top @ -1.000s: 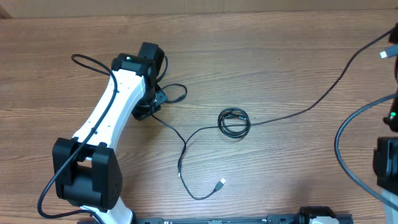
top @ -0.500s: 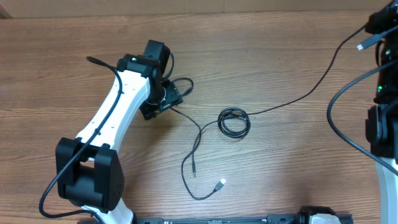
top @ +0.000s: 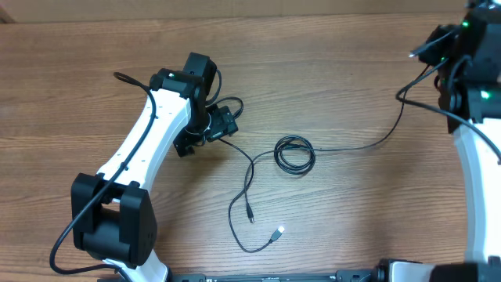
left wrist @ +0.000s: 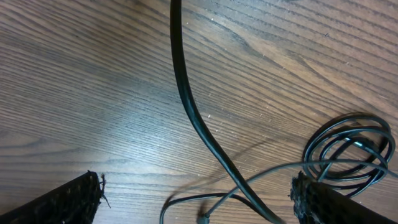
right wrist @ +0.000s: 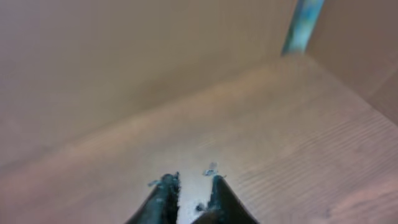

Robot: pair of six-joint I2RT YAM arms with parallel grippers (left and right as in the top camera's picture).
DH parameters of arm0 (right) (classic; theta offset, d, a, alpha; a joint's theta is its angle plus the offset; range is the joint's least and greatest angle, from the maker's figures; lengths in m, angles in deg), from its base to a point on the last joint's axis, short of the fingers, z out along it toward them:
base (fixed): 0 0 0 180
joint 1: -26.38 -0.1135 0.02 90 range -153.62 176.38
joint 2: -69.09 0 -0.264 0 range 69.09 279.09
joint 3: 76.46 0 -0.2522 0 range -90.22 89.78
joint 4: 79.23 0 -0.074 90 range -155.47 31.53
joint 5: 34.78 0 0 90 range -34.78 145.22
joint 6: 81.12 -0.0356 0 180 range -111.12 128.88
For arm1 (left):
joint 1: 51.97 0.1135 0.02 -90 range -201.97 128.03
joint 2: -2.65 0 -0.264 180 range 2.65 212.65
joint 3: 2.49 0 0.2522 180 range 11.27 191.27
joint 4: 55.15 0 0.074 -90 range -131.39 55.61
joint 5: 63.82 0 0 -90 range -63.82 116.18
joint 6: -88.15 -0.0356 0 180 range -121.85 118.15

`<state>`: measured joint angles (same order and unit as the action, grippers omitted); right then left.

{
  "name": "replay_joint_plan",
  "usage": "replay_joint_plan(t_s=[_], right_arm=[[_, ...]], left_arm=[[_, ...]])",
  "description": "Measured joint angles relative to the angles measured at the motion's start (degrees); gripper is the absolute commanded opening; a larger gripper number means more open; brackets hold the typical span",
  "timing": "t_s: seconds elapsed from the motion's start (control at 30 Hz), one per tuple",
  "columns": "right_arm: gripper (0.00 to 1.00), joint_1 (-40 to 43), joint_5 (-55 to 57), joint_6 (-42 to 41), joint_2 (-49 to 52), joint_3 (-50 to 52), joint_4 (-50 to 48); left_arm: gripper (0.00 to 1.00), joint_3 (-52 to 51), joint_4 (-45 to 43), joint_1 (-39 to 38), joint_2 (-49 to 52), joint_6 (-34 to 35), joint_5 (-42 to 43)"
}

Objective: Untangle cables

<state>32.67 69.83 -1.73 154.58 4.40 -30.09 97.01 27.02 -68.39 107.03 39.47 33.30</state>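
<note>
A small coil of thin black cables (top: 294,153) lies at mid-table. One strand runs left from it to my left gripper (top: 221,124). Below the coil lie a dark plug end (top: 250,213) and a silver-tipped USB plug (top: 279,232). A long strand (top: 368,143) leads right and rises toward my right gripper (top: 433,47). In the left wrist view my left gripper (left wrist: 196,186) is wide open, and a black cord (left wrist: 186,93) hangs above the wood between the fingers, with the coil (left wrist: 359,142) beside it. My right gripper (right wrist: 189,183) shows a narrow gap with nothing visible in it.
The wooden table (top: 352,219) carries only the cables and both arms. The white left arm (top: 141,157) slants across the left half. The right arm (top: 477,157) and its thicker black wires stand along the right edge. A wall rises behind the table in the right wrist view.
My left gripper has opened. My right gripper moved left and its jaws parted slightly.
</note>
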Motion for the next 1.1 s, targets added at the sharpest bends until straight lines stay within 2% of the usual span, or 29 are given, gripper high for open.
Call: replay_joint_plan(t_s=[0.03, 0.07, 0.1, 0.17, 0.2, 0.23, 0.5, 0.83, 1.1], right_arm=[[0.37, 0.02, 0.0, -0.24, 0.79, -0.02, 1.14], [0.48, 0.02, -0.02, -0.72, 1.77, 0.0, 2.71], [0.66, 0.07, -0.22, -1.22, 2.71, -0.02, 4.07], [0.89, 0.07, -0.7, -1.11, 4.33, 0.0, 5.95], [0.97, 0.07, -1.03, -1.07, 5.05, 0.0, 6.73], [1.0, 0.07, -1.64, -0.96, 5.81, 0.0, 7.63], [1.0, 0.07, -9.33, -1.36, 7.91, 0.0, 16.31], [1.0, 0.07, -26.16, -1.31, 8.02, 0.0, 30.88], [1.0, 0.07, -33.97, 1.36, 8.02, 0.0, 36.17]], left_arm=[[1.0, 0.0, 0.0, 0.0, 0.0, -0.22, 0.0], [1.0, 0.0, 0.0, 0.0, 0.0, -0.48, 0.02], [1.0, 0.0, 0.02, 0.0, 0.0, -0.87, 0.02], [1.0, 0.0, 0.02, 0.0, 0.0, -1.14, 0.02], [0.99, 0.0, 0.0, 0.0, 0.0, -1.27, 0.02], [1.0, 0.0, 0.04, 0.0, 0.0, -1.29, 0.02], [1.0, 0.0, 0.13, 0.0, 0.0, -1.31, 0.0], [1.0, 0.0, 0.26, 0.0, 0.0, -1.33, 0.02], [1.0, 0.0, 0.37, 0.0, 0.0, -1.49, 0.02]])
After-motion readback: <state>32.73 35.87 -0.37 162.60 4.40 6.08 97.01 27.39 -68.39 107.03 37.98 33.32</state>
